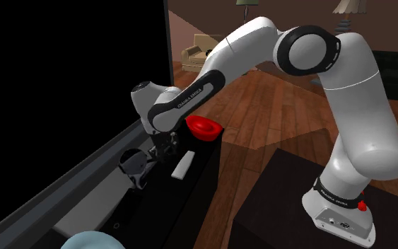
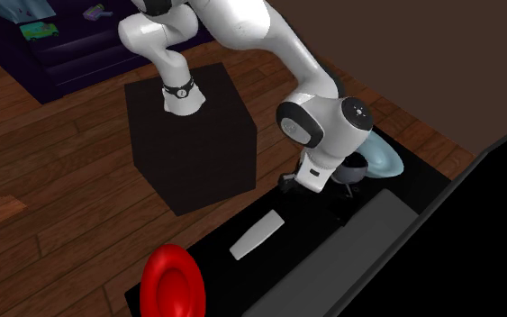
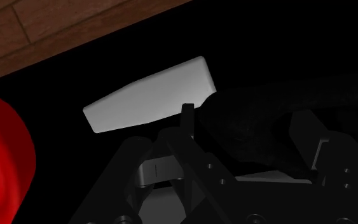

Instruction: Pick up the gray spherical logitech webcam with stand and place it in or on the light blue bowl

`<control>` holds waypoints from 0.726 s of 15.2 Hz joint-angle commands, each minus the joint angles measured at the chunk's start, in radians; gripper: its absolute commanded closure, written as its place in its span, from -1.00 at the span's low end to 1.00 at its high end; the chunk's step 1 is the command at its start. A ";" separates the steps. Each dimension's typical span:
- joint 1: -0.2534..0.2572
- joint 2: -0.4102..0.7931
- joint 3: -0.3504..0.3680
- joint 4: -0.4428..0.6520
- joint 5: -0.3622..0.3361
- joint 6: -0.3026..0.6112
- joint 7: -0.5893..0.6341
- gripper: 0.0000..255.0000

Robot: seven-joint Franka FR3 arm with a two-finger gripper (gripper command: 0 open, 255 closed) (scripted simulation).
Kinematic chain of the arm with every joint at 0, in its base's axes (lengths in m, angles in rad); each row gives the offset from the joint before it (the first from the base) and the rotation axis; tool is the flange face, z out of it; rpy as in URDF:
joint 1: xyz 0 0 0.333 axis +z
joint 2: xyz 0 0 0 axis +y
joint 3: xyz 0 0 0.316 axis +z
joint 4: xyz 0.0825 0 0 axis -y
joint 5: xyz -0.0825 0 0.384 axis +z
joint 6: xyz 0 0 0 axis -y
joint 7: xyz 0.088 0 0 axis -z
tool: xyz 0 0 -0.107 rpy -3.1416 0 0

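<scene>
The webcam (image 1: 135, 167) is a dark grey ball on a stand, just left of the hand in the shoulder view. My gripper (image 1: 155, 150) is low over the black table (image 1: 190, 205). In the wrist view the webcam's dark round body (image 3: 238, 130) sits between the two fingers of the gripper (image 3: 247, 124), which clasp it. In the second exterior view the webcam (image 2: 355, 169) hangs beside the gripper (image 2: 330, 185), close to the rim of the light blue bowl (image 2: 384, 160). That bowl (image 1: 88, 240) lies at the shoulder view's bottom edge.
A flat white remote (image 1: 183, 165) lies on the table right of the gripper, with a red bowl (image 1: 204, 127) beyond it at the table's end. A large black screen (image 1: 70, 85) on a grey base (image 2: 377, 216) runs along the table's far side.
</scene>
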 commanded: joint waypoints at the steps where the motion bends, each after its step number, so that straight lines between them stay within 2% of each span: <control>1: 0.034 0.022 0.008 0.026 -0.002 -0.007 0.039 1.00; 11: 0.215 0.161 0.037 0.210 -0.013 -0.071 0.215 1.00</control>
